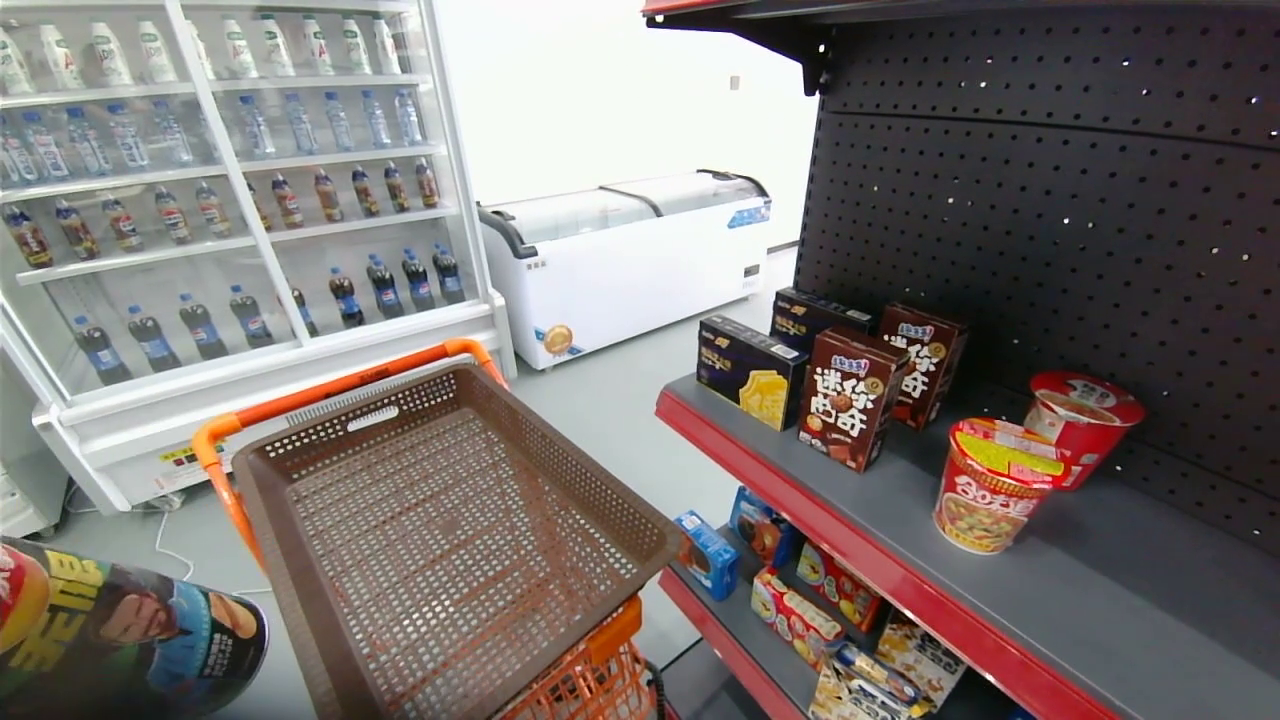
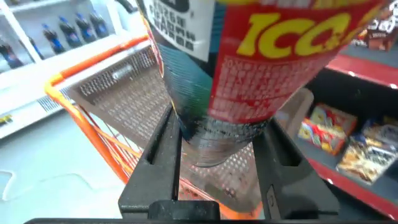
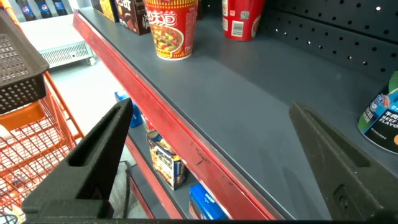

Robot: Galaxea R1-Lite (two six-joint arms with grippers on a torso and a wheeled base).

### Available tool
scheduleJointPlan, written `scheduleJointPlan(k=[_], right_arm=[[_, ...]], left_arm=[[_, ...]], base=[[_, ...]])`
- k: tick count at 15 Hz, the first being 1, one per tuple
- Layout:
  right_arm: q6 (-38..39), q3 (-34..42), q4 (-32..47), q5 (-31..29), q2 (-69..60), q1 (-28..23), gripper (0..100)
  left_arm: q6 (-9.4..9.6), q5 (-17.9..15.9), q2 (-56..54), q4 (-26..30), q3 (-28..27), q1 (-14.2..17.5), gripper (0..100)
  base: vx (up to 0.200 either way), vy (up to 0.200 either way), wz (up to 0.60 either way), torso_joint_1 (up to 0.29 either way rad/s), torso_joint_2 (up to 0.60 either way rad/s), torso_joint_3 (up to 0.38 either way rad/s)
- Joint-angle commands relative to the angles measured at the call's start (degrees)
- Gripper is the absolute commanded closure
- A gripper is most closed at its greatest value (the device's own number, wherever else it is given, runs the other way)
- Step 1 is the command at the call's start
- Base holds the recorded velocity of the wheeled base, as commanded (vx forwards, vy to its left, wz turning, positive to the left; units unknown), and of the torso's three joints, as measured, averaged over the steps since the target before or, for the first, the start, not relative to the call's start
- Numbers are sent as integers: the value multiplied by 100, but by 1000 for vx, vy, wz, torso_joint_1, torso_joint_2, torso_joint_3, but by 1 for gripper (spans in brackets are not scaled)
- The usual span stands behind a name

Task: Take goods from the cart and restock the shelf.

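At the far left the left gripper (image 2: 219,142) is clamped on a tall snack can (image 1: 120,640). Its two fingers press on the tube near one end, so the printed body stands out ahead of the wrist. That hold probably leaves the far end free to be set down first. The can is held tilted to the left of the cart, outside the brown basket (image 1: 430,520), which sits on the orange cart frame (image 1: 330,392) with nothing in it. Judging by that, this can is the last of the goods to move.

To the right stands the shelf (image 1: 1120,610), its grey board edged in red. Toward the back sit dark snack boxes (image 1: 848,398) in two close rows, and next to them two red cup noodles (image 1: 990,485), upright and near each other — like kept with like, faces to the aisle. The open board in front of and beyond the cups looks the natural spot for the can.

The right gripper (image 3: 217,158) hangs over the grey board with its jaws spread wide and nothing between them — likely parked out of the way. A blue can (image 3: 380,118) stands on the board near it.
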Motion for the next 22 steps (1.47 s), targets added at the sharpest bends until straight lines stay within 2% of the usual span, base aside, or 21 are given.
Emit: scheduleJointPlan(k=[1,3,10,13,15,22], right_arm=[[0,0,0,0,0,0,0],[0,0,0,0,0,0,0],[-9,0,0,0,0,0,0],[-9,0,0,0,0,0,0],[-9,0,0,0,0,0,0],[-26,0,0,9,0,9,0]], left_arm=[[4,55,-303,1,-2,1,100],[-5,82,-444,18,68,-8,100],[-13,73,-1042,818,15,-17,100],[-31,73,-1050,827,15,-17,100],[-154,73,-1059,818,-2,-17,100],[-172,73,-1103,818,-20,-17,100]], base=[[0,0,-600,-2,-2,2],[0,0,-600,-2,0,5],[0,0,-600,4,1,4],[0,0,-600,6,-4,1],[0,0,-600,0,2,0],[0,0,-600,4,2,2]])
